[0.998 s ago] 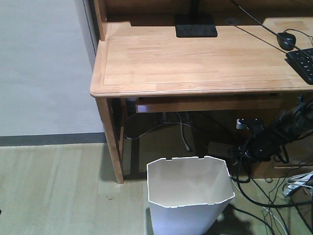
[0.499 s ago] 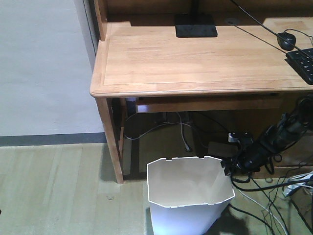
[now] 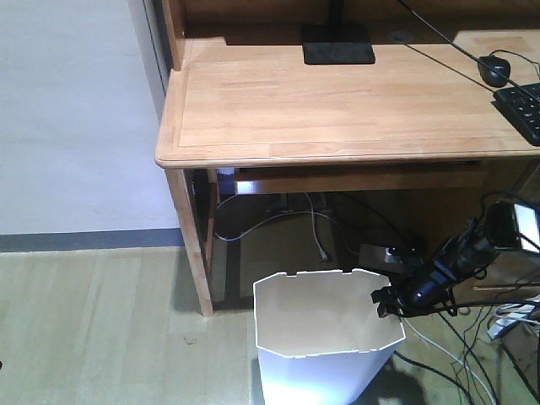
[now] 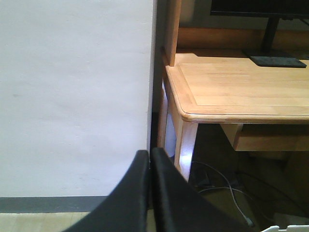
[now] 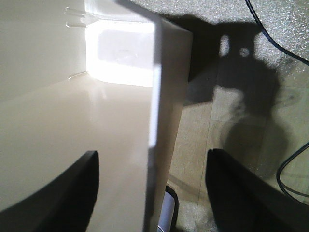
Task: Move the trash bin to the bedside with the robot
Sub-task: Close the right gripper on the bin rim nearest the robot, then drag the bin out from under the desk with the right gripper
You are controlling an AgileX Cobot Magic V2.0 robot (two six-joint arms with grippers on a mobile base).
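Observation:
The white trash bin (image 3: pixel 325 337) stands on the floor in front of the wooden desk. My right gripper (image 3: pixel 384 301) is open at the bin's right rim. In the right wrist view its jaws straddle the bin's thin right wall (image 5: pixel 161 121), one finger (image 5: pixel 63 186) inside the bin and the other (image 5: pixel 241 188) outside over the floor, neither touching the wall. My left gripper (image 4: pixel 148 154) is shut and empty, held up facing the white wall and the desk corner. The bed is out of view.
The light wooden desk (image 3: pixel 337 101) carries a monitor base (image 3: pixel 337 44), a mouse (image 3: pixel 494 67) and a keyboard (image 3: pixel 523 108). Its leg (image 3: pixel 192 245) stands left of the bin. Several cables (image 3: pixel 472 354) and a power strip lie on the floor at right. A white wall (image 3: pixel 67 118) is left.
My right arm has come almost straight down, bringing its open gripper over the bin's right rim. The bin has stayed in place.

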